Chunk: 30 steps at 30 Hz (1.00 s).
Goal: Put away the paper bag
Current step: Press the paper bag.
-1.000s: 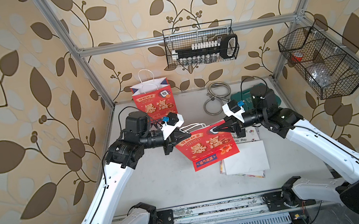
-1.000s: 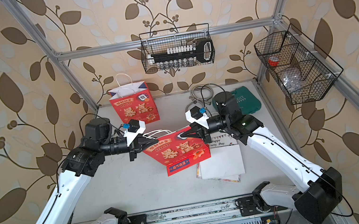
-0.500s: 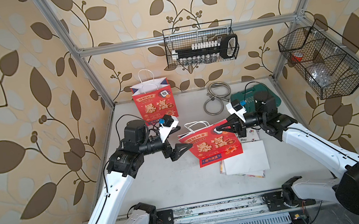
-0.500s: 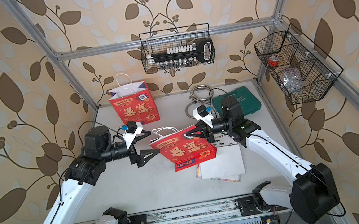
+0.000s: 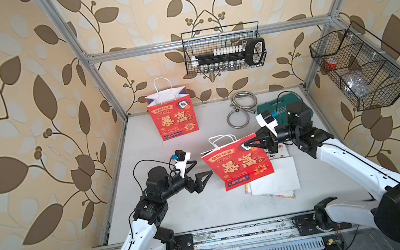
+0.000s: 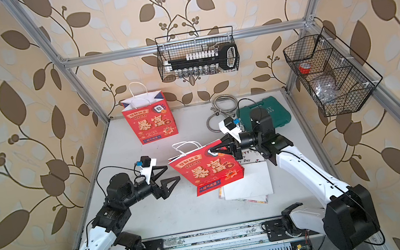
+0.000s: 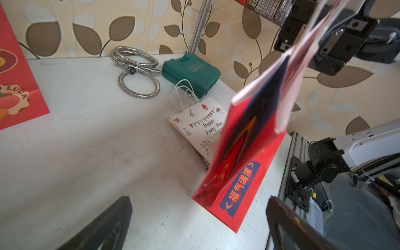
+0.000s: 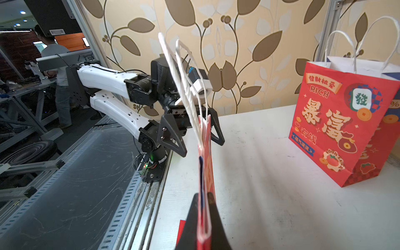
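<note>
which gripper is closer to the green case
Right. The right gripper, shut on the folded red bag, is near the green case; the open left gripper sits beyond that bag.

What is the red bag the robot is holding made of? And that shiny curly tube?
The held red bag looks like paper with a smooth printed finish: it folds flat with sharp creases. The shiny tube is probably metal: ribbed, silvery and glinting.

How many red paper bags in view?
2. The standing red bag is at the back left; the flat red bag is held by the right gripper, beside the white bags.
</note>
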Each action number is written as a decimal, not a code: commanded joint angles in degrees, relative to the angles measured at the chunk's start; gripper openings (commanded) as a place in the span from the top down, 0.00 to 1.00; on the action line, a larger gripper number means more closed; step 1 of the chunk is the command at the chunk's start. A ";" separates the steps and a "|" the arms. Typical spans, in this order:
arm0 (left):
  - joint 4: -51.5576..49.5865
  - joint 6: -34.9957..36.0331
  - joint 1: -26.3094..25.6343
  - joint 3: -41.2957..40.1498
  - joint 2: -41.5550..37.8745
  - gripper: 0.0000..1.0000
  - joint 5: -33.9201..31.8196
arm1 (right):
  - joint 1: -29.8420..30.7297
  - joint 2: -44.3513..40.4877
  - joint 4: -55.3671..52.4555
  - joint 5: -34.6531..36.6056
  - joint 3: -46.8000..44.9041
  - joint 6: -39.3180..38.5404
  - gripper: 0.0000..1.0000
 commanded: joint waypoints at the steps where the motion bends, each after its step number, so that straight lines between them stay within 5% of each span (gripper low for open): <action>1: 18.65 -4.84 0.35 0.33 4.44 0.01 5.36 | -0.14 -1.17 -0.08 -2.69 2.85 2.24 1.00; 6: 34.09 -7.67 0.35 1.53 13.15 0.11 13.30 | -0.16 -0.95 -0.38 -2.26 4.20 2.90 1.00; 12: 39.43 -8.17 0.35 3.44 16.26 1.00 19.28 | -0.50 -0.60 -0.79 -2.07 5.03 3.15 1.00; 18: 32.54 -5.42 0.37 5.72 14.64 1.00 20.68 | -0.63 0.18 -5.83 0.00 6.52 -0.08 1.00; 20: 25.15 -1.52 0.35 7.73 14.28 1.00 21.23 | -0.54 0.99 -16.18 2.56 9.16 -7.29 0.58; 21: 20.24 1.23 0.35 9.08 14.08 1.00 21.08 | -0.43 1.56 -20.86 3.67 10.41 -11.05 0.47; 30: -7.26 20.09 0.35 17.74 16.32 1.00 20.84 | 2.27 4.62 -37.91 11.20 18.18 -22.39 0.31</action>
